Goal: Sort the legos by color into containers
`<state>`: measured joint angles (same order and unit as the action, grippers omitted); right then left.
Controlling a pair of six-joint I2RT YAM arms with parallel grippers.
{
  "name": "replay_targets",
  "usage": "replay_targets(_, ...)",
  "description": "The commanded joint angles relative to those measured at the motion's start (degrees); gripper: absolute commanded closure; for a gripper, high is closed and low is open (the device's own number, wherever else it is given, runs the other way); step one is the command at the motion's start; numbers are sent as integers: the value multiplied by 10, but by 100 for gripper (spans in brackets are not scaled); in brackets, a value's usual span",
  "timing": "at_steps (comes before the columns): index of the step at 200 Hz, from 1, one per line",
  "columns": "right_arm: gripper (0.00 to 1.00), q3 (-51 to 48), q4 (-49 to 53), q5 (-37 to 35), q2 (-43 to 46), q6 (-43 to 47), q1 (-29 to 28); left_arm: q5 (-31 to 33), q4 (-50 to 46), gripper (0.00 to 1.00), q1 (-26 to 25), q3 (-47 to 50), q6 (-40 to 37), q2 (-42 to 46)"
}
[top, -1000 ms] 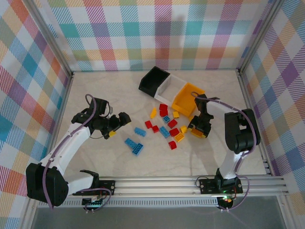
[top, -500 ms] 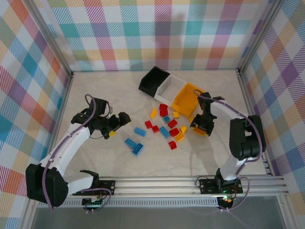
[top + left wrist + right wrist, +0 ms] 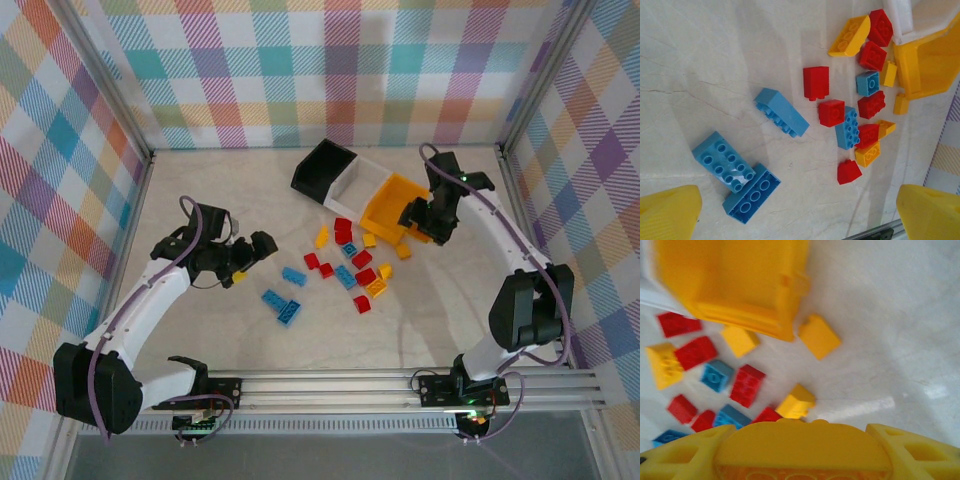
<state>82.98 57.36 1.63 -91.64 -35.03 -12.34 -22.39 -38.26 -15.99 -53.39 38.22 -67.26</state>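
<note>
My right gripper [image 3: 420,224] is shut on a yellow arched lego [image 3: 800,450] and hangs at the right edge of the yellow-orange container [image 3: 388,203]. In the right wrist view that container [image 3: 735,285] lies ahead and to the left. The black container [image 3: 322,168] and the white container [image 3: 352,183] lie beside it at the back. Red, blue and yellow legos [image 3: 345,262] are scattered in front of the containers. My left gripper [image 3: 252,256] is open over bare table, left of two blue legos [image 3: 735,172]; its yellow fingertips [image 3: 670,212] hold nothing.
A loose yellow lego [image 3: 819,336] lies just right of the yellow-orange container's corner. A long blue lego [image 3: 781,111] lies apart from the main cluster. Checked walls enclose the table, and a metal rail [image 3: 400,385] runs along the near edge.
My right gripper has travelled from the table right of the pile towards the back, up to the yellow-orange container, carrying the yellow lego. The left arm has hardly moved.
</note>
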Motion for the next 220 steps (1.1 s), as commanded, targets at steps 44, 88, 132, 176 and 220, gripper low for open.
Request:
replay_targets(44, 40, 171, 19, 30, -157, 27, 2, -9, -3, 0, -20, -14, 4, 1)
replay_targets(88, 40, 267, 22, 29, -267, 42, 2, 4, -36, 0, -22, -15, 1, 21)
replay_targets(132, 35, 334, 35, 29, -338, 51, 2, 22, -57, 0, -22, -7, 4, 39)
replay_targets(176, 22, 364, 46, 28, -357, 55, 3, 33, -57, 0, -22, 4, 18, 52)
replay_targets(220, 18, 360, 65, 30, -330, 68, 2, 31, -35, 0, -23, 17, 36, 55)
